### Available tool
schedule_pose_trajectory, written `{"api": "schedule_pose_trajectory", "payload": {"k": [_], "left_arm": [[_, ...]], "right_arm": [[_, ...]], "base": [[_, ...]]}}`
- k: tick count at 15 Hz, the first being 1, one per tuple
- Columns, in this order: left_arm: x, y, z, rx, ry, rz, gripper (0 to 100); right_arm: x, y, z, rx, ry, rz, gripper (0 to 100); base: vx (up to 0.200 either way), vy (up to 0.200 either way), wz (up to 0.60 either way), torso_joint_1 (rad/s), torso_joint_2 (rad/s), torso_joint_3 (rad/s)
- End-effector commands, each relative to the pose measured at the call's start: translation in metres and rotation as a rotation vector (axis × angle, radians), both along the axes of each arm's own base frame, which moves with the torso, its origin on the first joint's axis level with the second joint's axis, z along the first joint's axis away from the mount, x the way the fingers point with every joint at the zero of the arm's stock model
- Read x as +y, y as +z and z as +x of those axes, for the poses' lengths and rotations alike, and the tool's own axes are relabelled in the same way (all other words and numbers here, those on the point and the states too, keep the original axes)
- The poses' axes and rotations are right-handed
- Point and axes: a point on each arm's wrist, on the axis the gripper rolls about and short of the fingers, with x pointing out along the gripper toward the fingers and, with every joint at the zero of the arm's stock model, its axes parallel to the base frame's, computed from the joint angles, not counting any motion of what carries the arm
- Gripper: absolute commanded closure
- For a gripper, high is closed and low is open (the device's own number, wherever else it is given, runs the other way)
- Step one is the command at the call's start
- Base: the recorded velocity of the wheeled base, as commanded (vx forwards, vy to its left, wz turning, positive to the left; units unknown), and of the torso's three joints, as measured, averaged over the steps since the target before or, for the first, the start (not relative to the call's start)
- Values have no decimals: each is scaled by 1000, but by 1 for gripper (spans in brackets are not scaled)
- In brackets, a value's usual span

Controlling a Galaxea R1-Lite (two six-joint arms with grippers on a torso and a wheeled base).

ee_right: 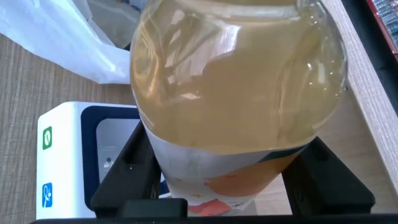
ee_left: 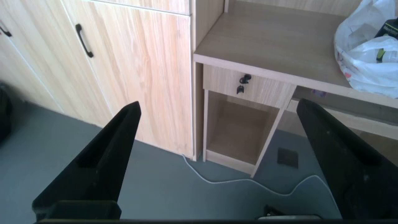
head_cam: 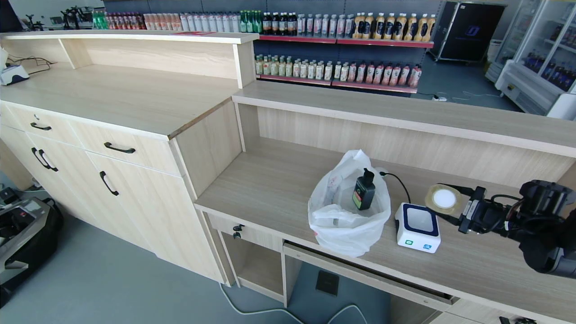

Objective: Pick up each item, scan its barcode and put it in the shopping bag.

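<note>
Right gripper (ee_right: 233, 180) clamped on the bottle (head_cam: 443, 199), its long axis tilted with 1 round end facing up, just beside the scanner (head_cam: 417, 227); shopping bag (head_cam: 346, 220) lies farther left. Left gripper (ee_left: 217, 109), jaws apart, hangs off the counter (ee_left: 267, 37).

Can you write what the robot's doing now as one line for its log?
right jaws: shut on clear bottle, beside scanner | left jaws: open, away from counter | shopping bag: dark bottle inside
</note>
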Motion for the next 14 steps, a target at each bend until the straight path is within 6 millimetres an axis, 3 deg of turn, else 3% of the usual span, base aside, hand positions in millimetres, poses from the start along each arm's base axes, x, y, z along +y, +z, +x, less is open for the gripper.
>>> {"api": "schedule_pose_trajectory", "payload": {"k": [1,14], "left_arm": [[0,0,0,0,0,0,0],[0,0,0,0,0,0,0]], "right_arm": [[4,-5,5,4,15,1,100],[18,-10,22,-26,63,-8,100]], "base": [[0,0,0,0,0,0],[0,0,0,0,0,0]]}}
